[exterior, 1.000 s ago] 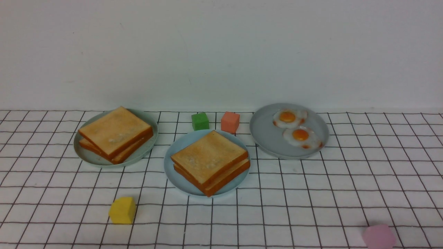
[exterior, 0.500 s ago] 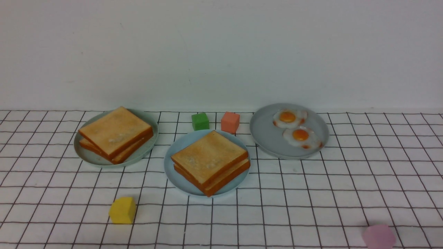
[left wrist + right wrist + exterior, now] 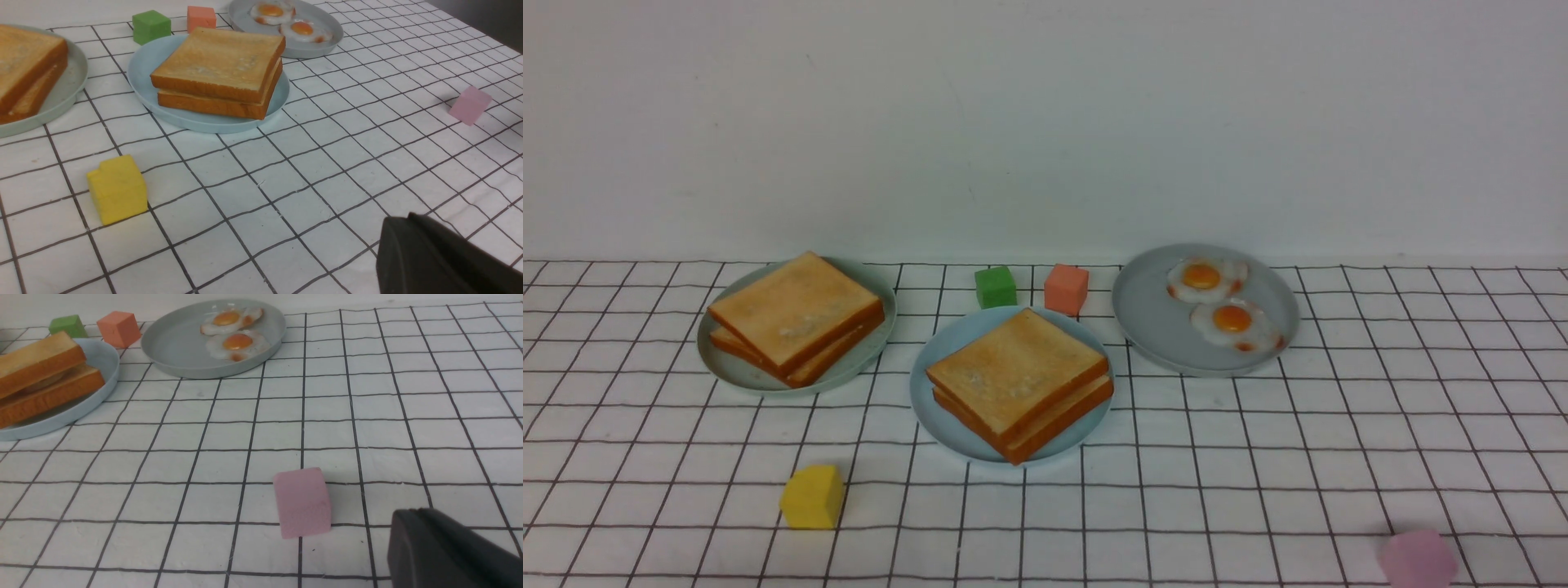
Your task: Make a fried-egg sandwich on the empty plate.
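Observation:
The sky-blue plate (image 3: 925, 384) sits at the table's middle. It holds two stacked toast slices, the top slice (image 3: 1015, 371) lying on the bottom slice (image 3: 1066, 410). In the right wrist view a pale layer (image 3: 44, 382) shows between the slices; I cannot tell what it is. Neither gripper shows in the front view. My left gripper (image 3: 398, 222) appears in its wrist view as one dark wedge low over the cloth, well in front of the plate (image 3: 143, 69), jaws together and empty. My right gripper (image 3: 412, 514) looks the same, beside a pink cube (image 3: 302, 502).
A grey plate (image 3: 1152, 318) at back right holds two fried eggs (image 3: 1201, 278) (image 3: 1233, 320). A pale green-grey plate (image 3: 735, 371) at back left holds two toast slices (image 3: 796, 314). A green cube (image 3: 995, 286), a salmon cube (image 3: 1066, 287), a yellow block (image 3: 811, 496) and the pink cube (image 3: 1415, 559) lie on the checked cloth.

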Controlling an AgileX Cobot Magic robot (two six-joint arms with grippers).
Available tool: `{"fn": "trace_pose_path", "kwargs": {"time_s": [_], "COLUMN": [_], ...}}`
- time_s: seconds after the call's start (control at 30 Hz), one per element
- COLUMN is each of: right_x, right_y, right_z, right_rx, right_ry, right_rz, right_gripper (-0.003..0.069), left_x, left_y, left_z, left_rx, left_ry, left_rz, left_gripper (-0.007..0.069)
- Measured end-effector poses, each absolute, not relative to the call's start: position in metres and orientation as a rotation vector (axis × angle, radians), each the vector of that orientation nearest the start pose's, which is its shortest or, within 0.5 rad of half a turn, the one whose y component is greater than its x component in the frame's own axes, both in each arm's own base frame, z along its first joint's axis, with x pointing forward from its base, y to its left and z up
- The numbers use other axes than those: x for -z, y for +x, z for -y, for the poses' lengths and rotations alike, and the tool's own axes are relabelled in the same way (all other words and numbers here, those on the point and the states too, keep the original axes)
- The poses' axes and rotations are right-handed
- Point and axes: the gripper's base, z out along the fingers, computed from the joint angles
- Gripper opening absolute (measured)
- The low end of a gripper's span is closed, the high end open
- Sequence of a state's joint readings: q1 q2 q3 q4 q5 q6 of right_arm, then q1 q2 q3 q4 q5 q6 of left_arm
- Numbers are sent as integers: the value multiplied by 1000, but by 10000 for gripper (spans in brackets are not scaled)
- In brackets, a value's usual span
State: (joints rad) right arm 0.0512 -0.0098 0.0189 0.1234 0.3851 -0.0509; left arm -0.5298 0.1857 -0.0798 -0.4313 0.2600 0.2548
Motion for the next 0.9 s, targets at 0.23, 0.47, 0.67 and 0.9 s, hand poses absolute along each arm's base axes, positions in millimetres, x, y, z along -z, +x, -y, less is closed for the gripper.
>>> {"fn": "trace_pose_path", "kwargs": {"time_s": [0.23,0.47,0.67,0.9], "right_x": [-173,-173,-173,-173], "right_y": [52,52,52,52], "right_z": [-7,-7,-7,-7], "right_rx": [-120,-120,-120,-120], "right_ry": [-24,-24,-24,-24], "right_rz": [-1876,-1876,-1876,-1876], "right_gripper": [1,5,8,17], "left_x": [-207,-207,-214,-198], "left_y": [54,55,62,56], "left_z": [43,42,28,5], "left_rx": [583,579,485,240], "left_ry": [416,403,180,-114], "left_rz": [-1818,-1801,-1630,-1604], "left_gripper": [-1,1,-13,-13]}}
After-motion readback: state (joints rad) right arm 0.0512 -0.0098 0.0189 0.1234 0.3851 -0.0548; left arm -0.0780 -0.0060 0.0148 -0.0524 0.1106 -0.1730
